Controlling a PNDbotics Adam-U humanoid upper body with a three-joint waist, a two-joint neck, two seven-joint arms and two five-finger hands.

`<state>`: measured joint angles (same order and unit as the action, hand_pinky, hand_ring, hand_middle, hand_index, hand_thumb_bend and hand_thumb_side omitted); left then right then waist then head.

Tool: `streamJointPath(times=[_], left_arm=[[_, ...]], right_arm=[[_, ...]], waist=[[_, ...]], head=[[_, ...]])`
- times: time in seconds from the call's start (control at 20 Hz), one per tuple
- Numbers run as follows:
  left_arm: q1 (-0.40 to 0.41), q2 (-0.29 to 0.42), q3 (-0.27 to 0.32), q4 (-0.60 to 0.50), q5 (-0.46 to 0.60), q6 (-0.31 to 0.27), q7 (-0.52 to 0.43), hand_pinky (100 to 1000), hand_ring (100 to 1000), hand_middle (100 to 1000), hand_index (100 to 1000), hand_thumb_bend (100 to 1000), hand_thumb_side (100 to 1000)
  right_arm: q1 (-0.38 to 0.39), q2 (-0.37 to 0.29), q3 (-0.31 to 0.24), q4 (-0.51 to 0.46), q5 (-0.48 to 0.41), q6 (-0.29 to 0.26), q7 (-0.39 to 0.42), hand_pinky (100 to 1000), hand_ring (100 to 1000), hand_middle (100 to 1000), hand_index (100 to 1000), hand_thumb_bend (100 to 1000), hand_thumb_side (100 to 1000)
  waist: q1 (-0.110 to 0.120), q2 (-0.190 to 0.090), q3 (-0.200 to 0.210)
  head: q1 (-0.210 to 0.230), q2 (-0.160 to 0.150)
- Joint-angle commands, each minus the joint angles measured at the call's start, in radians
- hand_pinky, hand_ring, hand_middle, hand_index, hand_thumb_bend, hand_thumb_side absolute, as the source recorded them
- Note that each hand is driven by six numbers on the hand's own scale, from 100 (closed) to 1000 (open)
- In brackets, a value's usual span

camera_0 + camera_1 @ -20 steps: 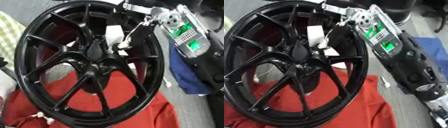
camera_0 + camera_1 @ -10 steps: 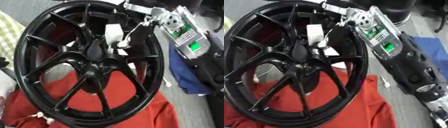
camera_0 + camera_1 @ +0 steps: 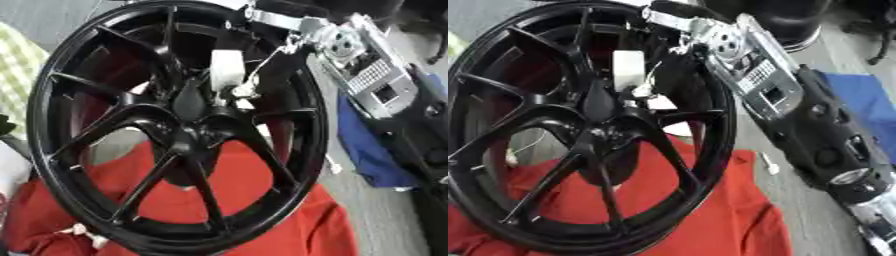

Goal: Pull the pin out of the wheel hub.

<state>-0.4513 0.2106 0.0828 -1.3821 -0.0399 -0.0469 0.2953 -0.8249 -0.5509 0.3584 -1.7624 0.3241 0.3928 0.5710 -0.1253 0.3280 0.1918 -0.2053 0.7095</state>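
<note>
My right hand (image 3: 677, 22) barely moved, reaching over the black wheel hub's (image 3: 188, 132) upper rim; whether its fingers had closed I couldn't tell. The white-tagged pin (image 3: 241, 91) stayed at the centre, unpulled.

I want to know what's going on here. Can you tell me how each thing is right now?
Black spoked wheel: lying flat.
Red cloth: spread under the wheel.
Right robot hand: reaching over the wheel's top rim; fingers unclear.
Small white piece beside the hub: at the hub.
Blue cloth: lying beside the wheel.
</note>
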Motion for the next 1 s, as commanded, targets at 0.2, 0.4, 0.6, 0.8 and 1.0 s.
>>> streamJointPath(times=[0.2, 0.4, 0.6, 0.8, 1.0], left_arm=[[-0.015, 0.009, -0.004, -0.019, -0.006, 0.001, -0.002, 671, 523, 481, 744, 100, 930], [-0.014, 0.008, -0.004, -0.018, -0.009, 0.002, -0.002, 671, 523, 481, 743, 100, 929], [-0.013, 0.006, -0.005, -0.016, -0.010, 0.004, -0.001, 671, 524, 481, 743, 100, 929], [-0.012, 0.005, -0.004, -0.015, -0.012, 0.004, 0.000, 671, 524, 481, 742, 100, 928], [-0.012, 0.004, -0.005, -0.015, -0.013, 0.006, 0.000, 671, 524, 481, 742, 100, 928]], right_arm=[[-0.016, -0.039, -0.019, -0.041, -0.081, 0.051, -0.023, 613, 620, 345, 507, 439, 100], [-0.021, -0.054, -0.025, -0.049, -0.107, 0.086, -0.037, 600, 587, 266, 472, 418, 100], [-0.023, -0.063, -0.030, -0.053, -0.116, 0.103, -0.047, 586, 558, 206, 453, 411, 100], [-0.022, -0.072, -0.035, -0.062, -0.124, 0.111, -0.063, 581, 548, 187, 442, 408, 100], [-0.021, -0.076, -0.036, -0.066, -0.132, 0.116, -0.072, 581, 548, 186, 441, 407, 100]], waist=[[0.007, -0.019, 0.000], [0.005, -0.022, 0.001], [0.004, -0.026, 0.002], [0.003, -0.029, 0.001], [0.003, -0.031, 0.001]], head=[[-0.006, -0.004], [-0.007, -0.004], [-0.009, -0.001], [-0.010, -0.001], [-0.012, -0.002]])
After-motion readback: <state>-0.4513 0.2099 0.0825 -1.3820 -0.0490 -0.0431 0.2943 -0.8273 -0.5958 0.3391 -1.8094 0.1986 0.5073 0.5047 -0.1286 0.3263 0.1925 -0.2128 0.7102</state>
